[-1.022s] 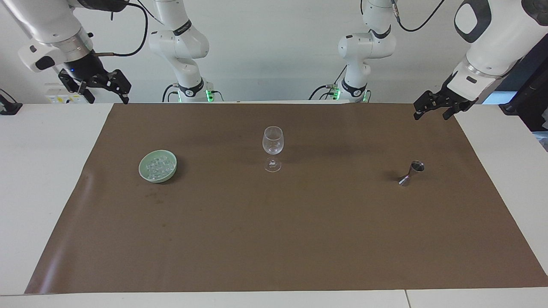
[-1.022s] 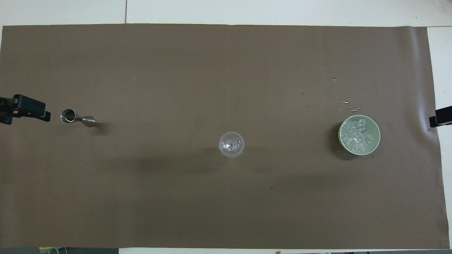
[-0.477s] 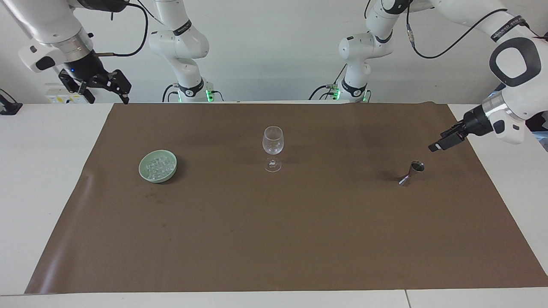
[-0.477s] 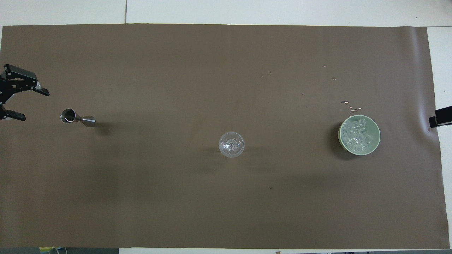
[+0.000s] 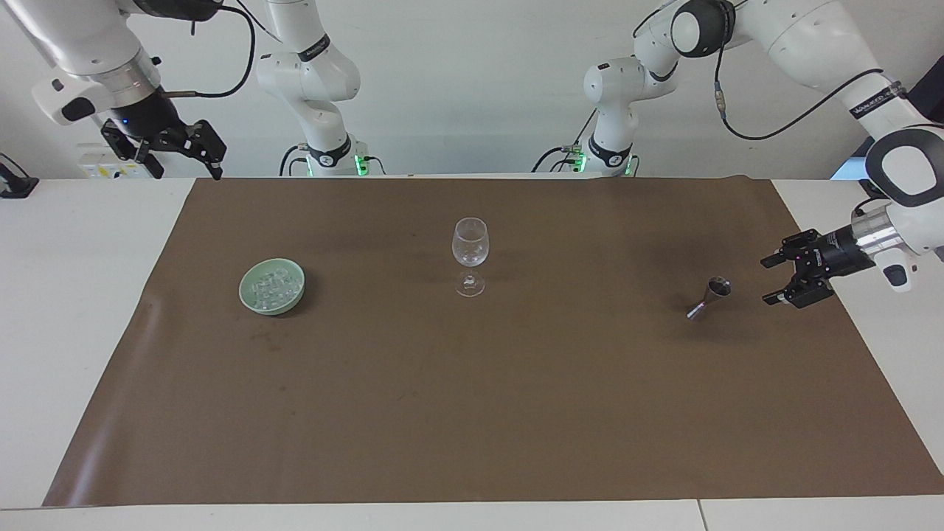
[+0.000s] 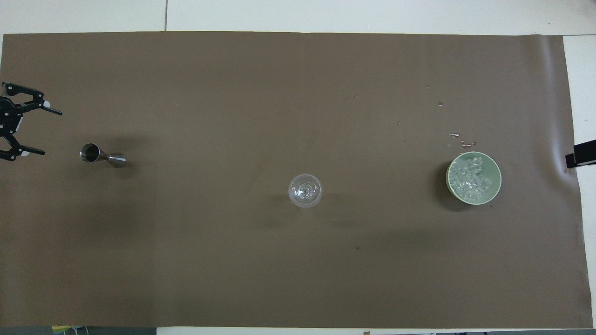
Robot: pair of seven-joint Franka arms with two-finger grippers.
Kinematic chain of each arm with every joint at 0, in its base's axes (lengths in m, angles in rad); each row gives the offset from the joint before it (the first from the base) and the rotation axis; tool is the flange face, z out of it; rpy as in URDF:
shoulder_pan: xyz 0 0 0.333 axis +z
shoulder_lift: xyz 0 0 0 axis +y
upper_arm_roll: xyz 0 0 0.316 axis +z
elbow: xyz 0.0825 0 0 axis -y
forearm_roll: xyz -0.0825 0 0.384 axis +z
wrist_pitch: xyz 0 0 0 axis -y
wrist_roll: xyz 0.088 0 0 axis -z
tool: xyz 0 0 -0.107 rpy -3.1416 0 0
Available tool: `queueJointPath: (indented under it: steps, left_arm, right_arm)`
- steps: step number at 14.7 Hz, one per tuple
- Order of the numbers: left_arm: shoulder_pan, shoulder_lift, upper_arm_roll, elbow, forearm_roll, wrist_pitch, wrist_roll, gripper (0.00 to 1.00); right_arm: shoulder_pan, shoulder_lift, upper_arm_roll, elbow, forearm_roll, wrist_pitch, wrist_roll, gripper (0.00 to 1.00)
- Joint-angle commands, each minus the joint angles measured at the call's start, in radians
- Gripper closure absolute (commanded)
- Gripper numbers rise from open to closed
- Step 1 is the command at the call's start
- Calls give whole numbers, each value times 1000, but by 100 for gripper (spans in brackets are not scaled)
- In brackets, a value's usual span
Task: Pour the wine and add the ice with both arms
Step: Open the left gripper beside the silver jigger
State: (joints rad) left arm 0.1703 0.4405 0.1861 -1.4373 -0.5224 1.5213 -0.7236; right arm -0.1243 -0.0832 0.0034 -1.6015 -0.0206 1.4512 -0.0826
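A clear stemmed glass (image 5: 470,244) stands empty mid-mat; it also shows in the overhead view (image 6: 305,190). A small metal jigger (image 5: 709,297) (image 6: 100,155) stands toward the left arm's end. My left gripper (image 5: 767,282) (image 6: 51,132) is open, well above the mat beside the jigger, fingers pointing at it, spread wide. A pale green bowl (image 5: 243,291) (image 6: 497,184) holds the ice (image 5: 271,283) (image 6: 471,177) toward the right arm's end. My right gripper (image 5: 188,171) is open and empty, raised over the mat's end, about midway along its edge, waiting.
A brown mat (image 5: 472,405) covers most of the white table. Small water drops (image 6: 463,139) lie on the mat just farther from the robots than the bowl. Only a black tip of the right gripper (image 6: 579,159) shows in the overhead view.
The left arm swung down from high over the mat's end to beside the jigger, and its gripper turned to point at it, fingers spread. The right arm has not moved.
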Motion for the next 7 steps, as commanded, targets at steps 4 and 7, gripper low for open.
queueJointPath:
  steps: [4,7]
  left_arm:
    - [92,109,3,-78,-180,46,-71,0]
    - [140,92,3,-210,-263,74,-73,0]
  right_arm:
    - [-8,-15,7,-18,-5,1,6,0]
    - [-8,-15,7,-18,-5,1,6,0]
